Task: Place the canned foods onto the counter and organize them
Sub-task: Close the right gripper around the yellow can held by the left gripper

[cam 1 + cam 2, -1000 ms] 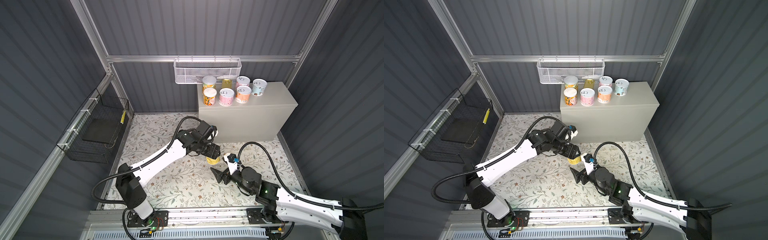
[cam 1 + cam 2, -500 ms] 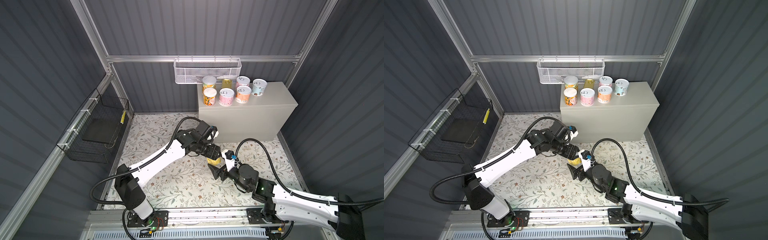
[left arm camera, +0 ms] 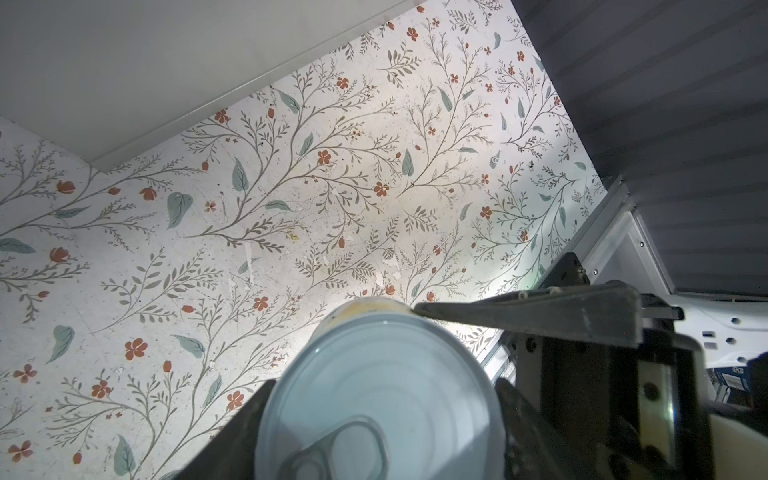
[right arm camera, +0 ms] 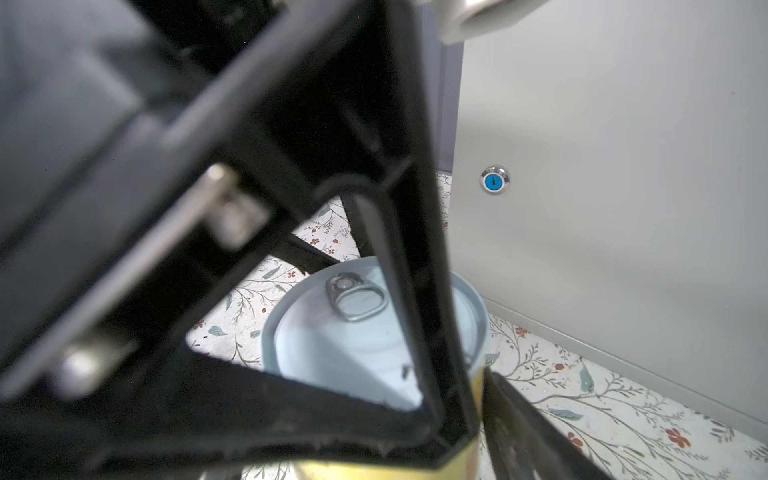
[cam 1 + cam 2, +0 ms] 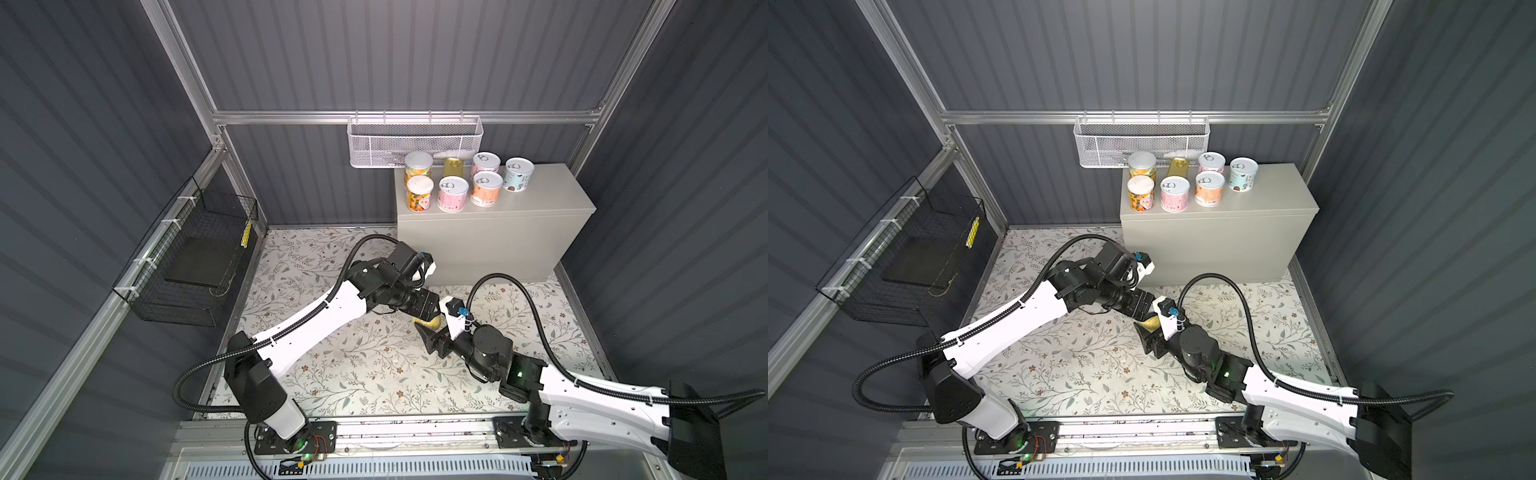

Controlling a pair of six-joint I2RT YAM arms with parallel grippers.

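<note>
Two sets of jaws meet over the floral floor (image 5: 353, 374): your right jaws, nearest, stand wide astride the yellow can (image 5: 432, 321) that your left jaws clamp. Close squarely on its side before the left lets go; beyond, seven cans (image 5: 453, 193) line the counter (image 5: 548, 191).

Seven cans (image 5: 485, 189) top counter (image 5: 548, 191) (eighth (image 3: 382, 399) seemingly held).

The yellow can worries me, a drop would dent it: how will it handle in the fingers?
The yellow can looks like rigid metal, so the left gripper probably cannot crush it. Its smooth round wall may slip or twist in a loose pinch. Tipped onto the floral floor, it would likely roll.
</note>
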